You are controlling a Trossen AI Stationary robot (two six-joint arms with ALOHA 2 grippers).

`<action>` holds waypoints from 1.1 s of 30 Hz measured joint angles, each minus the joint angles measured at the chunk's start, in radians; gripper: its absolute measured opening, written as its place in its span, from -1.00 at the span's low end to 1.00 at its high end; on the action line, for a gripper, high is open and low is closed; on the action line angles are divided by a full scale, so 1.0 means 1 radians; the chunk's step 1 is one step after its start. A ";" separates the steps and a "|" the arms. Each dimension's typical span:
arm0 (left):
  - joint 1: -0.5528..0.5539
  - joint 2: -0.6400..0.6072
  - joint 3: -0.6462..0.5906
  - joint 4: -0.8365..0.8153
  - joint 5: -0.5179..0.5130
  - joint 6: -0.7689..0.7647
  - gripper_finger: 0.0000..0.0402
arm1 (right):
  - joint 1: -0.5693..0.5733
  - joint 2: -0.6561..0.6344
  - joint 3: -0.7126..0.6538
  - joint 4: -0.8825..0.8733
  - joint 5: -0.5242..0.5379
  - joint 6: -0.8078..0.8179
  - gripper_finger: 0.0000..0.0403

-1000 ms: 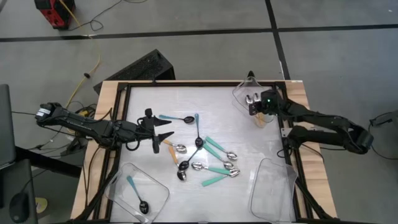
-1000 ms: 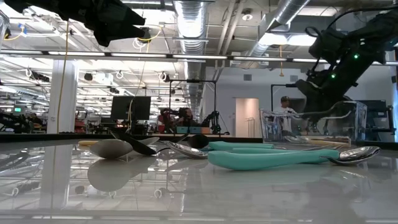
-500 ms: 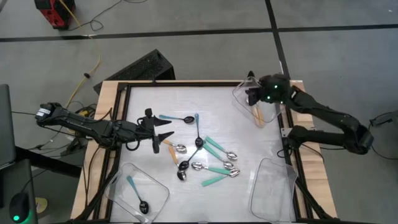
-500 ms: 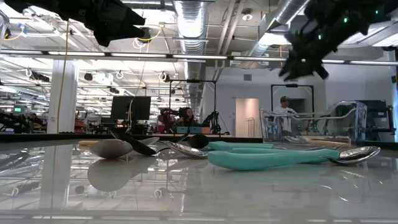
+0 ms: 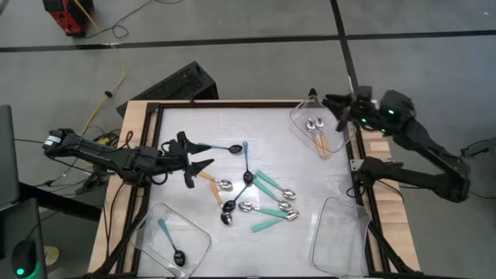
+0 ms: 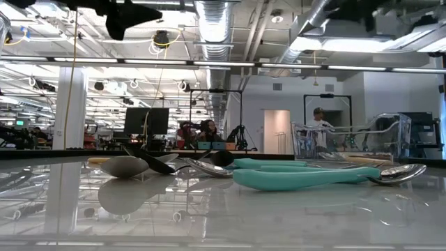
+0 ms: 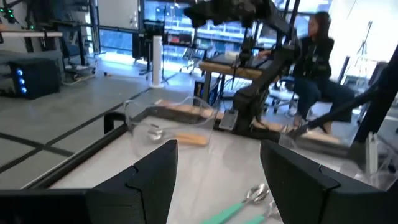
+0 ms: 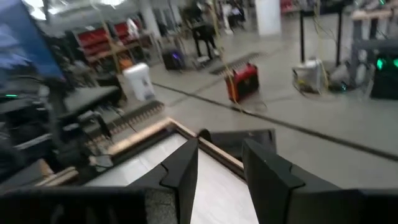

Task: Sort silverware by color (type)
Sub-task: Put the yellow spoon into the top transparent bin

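Two orange-handled spoons (image 5: 318, 135) in far-right clear tray (image 5: 301, 116); one blue-handled spoon (image 5: 170, 241) in near-left tray (image 5: 200, 234); rest loose mid-table (image 5: 271, 116). Left gripper (image 5: 197, 159) open, empty, above table's left side. Right gripper (image 5: 338, 113) open, empty, raised over far-right corner. No legible writing.

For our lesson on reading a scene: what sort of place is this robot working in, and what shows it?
Probably a large open robotics lab or workshop: exposed ceiling ducts with strip lights, rows of workbenches with monitors, and a person seated at a desk behind the table.
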 joint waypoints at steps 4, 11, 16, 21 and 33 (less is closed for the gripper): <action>-0.015 -0.058 0.000 -0.004 -0.002 0.017 0.08 | 0.012 -0.103 0.000 -0.097 0.017 -0.001 -0.25; -0.060 -0.175 0.000 -0.076 -0.004 0.025 0.08 | 0.013 -0.292 0.000 -0.361 0.028 0.016 -0.25; -0.102 -0.262 0.000 -0.152 -0.069 0.042 0.08 | 0.013 -0.415 0.000 -0.467 0.026 0.078 -0.25; -0.137 -0.311 0.000 -0.190 -0.109 0.051 0.08 | 0.012 -0.540 -0.055 -0.461 -0.051 0.139 -0.25; -0.154 -0.333 0.000 -0.266 -0.213 0.094 0.08 | 0.004 -0.608 -0.345 -0.284 -0.186 0.263 -0.25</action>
